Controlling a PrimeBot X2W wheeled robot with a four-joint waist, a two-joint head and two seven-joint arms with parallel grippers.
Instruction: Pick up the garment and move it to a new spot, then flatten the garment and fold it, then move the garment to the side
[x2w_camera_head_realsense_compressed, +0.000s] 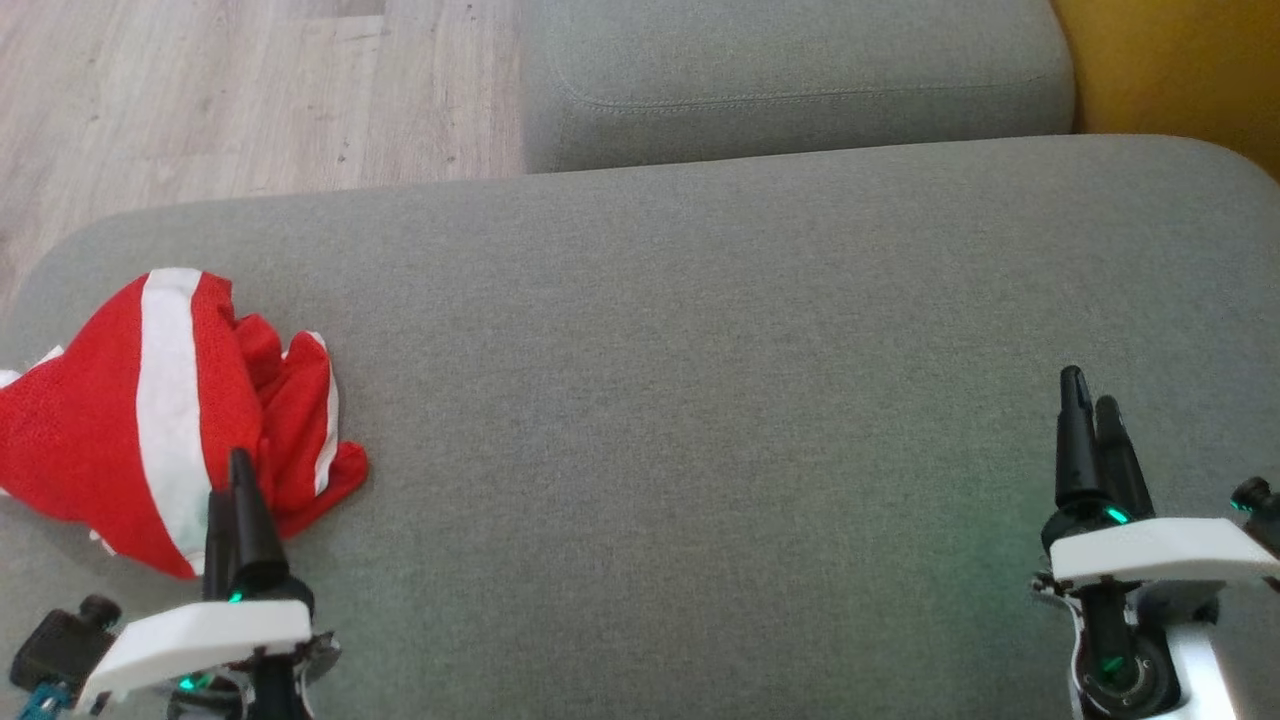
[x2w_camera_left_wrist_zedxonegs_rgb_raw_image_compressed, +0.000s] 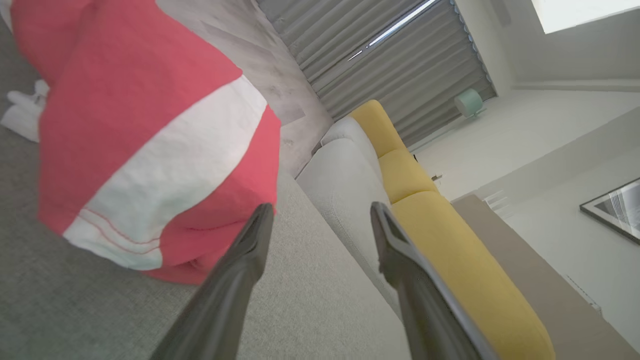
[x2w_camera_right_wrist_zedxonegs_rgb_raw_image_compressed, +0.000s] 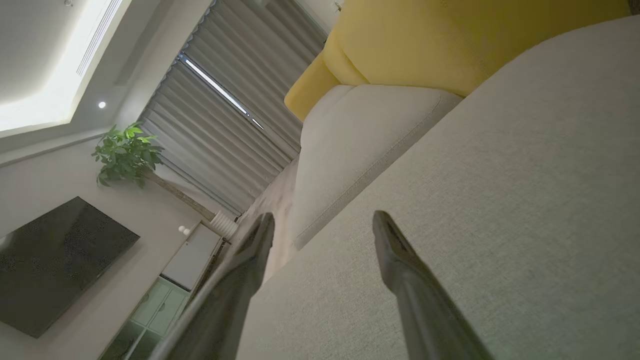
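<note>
Red cloth with broad white stripes, the garment (x2w_camera_head_realsense_compressed: 170, 410) lies crumpled in a loose heap at the left end of the grey sofa seat (x2w_camera_head_realsense_compressed: 700, 420), near its rounded left corner. The left gripper (x2w_camera_head_realsense_compressed: 228, 480) stands at the heap's near right edge. Its jaws are spread wide and hold nothing. In the left wrist view one dark finger (x2w_camera_left_wrist_zedxonegs_rgb_raw_image_compressed: 245, 260) ends right at the red hem, but I cannot tell whether it touches the cloth. The right gripper (x2w_camera_head_realsense_compressed: 1088, 388) is over bare upholstery at the right end, well apart from the garment, its jaws likewise wide apart and empty. The seat is a tight, coarse woven fabric, flat, with softly rounded edges. A second grey cushion (x2w_camera_head_realsense_compressed: 800, 80) with a stitched seam lies on the far side, with a yellow cushion (x2w_camera_head_realsense_compressed: 1180, 70) to its right and pale wood-grain floor (x2w_camera_head_realsense_compressed: 250, 100) to its left.
</note>
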